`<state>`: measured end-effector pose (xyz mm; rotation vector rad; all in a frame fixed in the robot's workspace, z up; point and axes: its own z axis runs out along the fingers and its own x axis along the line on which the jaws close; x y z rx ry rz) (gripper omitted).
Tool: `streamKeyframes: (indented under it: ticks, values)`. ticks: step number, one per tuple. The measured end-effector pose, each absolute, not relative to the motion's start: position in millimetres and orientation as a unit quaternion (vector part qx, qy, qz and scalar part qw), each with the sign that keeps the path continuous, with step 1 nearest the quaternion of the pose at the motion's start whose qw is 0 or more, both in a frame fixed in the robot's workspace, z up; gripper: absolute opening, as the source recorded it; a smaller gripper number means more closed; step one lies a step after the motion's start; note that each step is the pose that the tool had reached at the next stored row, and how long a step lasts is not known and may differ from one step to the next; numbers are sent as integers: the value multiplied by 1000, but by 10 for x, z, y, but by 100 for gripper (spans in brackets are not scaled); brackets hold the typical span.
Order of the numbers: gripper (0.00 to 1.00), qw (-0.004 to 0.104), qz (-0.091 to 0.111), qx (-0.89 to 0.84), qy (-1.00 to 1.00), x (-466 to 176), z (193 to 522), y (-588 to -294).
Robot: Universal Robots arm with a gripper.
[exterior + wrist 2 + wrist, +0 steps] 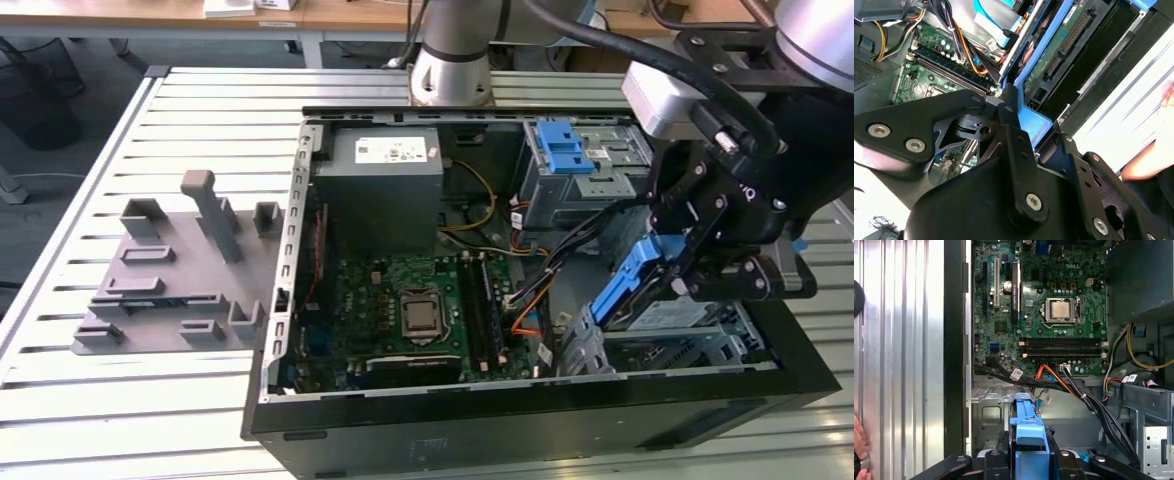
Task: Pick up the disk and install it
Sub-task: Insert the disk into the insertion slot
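The disk point(627, 288), a silver drive in a blue carrier frame, hangs tilted over the metal drive cage point(694, 350) at the case's front corner on the exterior view's right. Its lower end sits at the cage's opening. My gripper point(697, 280) is shut on it from above. In the first wrist view the blue carrier point(1029, 437) sits clamped between the black fingers point(999, 460) of the gripper point(1029, 462). In the second wrist view the disk's green circuit-board underside point(1056, 52) runs away from the gripper point(1021, 127).
The open computer case point(287, 300) lies on a slatted metal table point(200, 110). Inside are the motherboard point(414, 310), a grey power supply point(380, 185), cable bundles point(534, 290) and a second bay with a blue latch point(567, 150). A grey fixture point(174, 275) lies beside the case. A person's hand point(1149, 165) is close by.
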<state>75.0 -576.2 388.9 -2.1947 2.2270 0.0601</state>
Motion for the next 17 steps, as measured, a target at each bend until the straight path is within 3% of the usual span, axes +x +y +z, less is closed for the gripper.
streamKeyframes:
  ticks: [17]
  values:
    - [36, 7, 19, -702, 712, 750, 3731, -5763]
